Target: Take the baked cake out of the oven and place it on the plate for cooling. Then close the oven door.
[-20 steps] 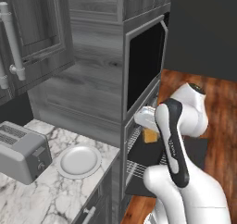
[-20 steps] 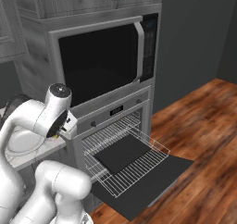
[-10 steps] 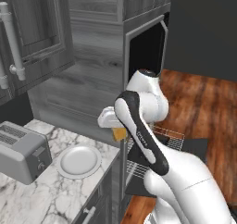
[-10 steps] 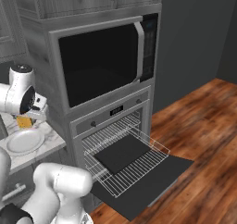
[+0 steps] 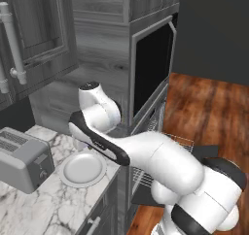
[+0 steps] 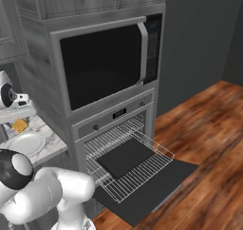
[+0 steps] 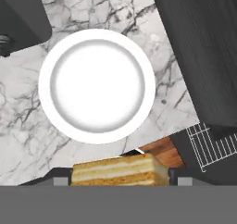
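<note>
My gripper (image 7: 118,179) is shut on the baked cake (image 7: 118,168), a golden-brown layered block held between the two fingers. In the hand view the white round plate (image 7: 46,86) lies on the marble counter just ahead of the cake, with nothing on it. From the right base view the gripper (image 6: 19,119) hangs at the left edge with the cake (image 6: 20,126) a little above the plate (image 6: 26,143). The arm reaches left over the plate (image 5: 82,170). The oven (image 6: 114,115) stands open, its oven door (image 6: 156,191) folded down flat.
A silver toaster (image 5: 24,159) stands left of the plate on the marble counter (image 5: 44,205). The oven's wire rack (image 6: 142,169) and dark flat tray (image 6: 126,157) are pulled out over the door. A black-glass unit (image 6: 104,67) sits above the oven. Wood floor lies to the right.
The arm has swung left from the oven to the counter with the cake in its grip. It now holds the cake just above the plate.
</note>
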You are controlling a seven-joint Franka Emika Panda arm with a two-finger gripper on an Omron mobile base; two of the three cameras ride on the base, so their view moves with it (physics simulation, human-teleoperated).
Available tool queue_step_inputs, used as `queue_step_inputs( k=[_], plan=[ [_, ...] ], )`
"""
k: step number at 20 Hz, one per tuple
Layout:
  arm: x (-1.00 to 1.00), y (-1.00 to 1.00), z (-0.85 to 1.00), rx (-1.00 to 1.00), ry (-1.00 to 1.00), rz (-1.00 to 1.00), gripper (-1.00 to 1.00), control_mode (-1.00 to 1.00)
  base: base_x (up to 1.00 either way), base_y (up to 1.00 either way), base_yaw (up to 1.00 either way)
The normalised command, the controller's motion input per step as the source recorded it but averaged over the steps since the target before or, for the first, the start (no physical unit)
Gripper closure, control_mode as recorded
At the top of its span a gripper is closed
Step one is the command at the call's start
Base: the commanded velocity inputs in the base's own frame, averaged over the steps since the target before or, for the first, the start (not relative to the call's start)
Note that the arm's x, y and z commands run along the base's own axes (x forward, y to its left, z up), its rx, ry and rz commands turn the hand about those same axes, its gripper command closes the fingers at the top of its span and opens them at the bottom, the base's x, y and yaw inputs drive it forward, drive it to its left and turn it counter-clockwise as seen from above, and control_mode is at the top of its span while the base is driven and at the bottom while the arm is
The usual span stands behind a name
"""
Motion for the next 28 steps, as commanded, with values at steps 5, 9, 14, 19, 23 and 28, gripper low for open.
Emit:
queue_step_inputs(
  k=[5,9,14,19,23,28],
  plan=[
    [0.77,0.27,-0.35,-0.11,0.26,0.30,1.00,-1.00,0.00,0.00,0.00],
    [0.64,0.41,-0.63,-0.02,0.26,0.35,1.00,-1.00,0.00,0.00,0.00],
    [0.19,0.52,-0.64,-0.11,0.10,0.33,1.00,-1.00,0.00,0.00,0.00],
    [0.07,0.47,-0.38,-0.27,0.00,0.25,1.00,-1.00,0.00,0.00,0.00],
    [0.00,0.16,-0.21,-0.24,0.00,0.20,1.00,-1.00,0.00,0.00,0.00],
    [-0.01,0.01,-0.06,-0.12,0.05,0.20,1.00,-1.00,0.00,0.00,0.00]
  ],
)
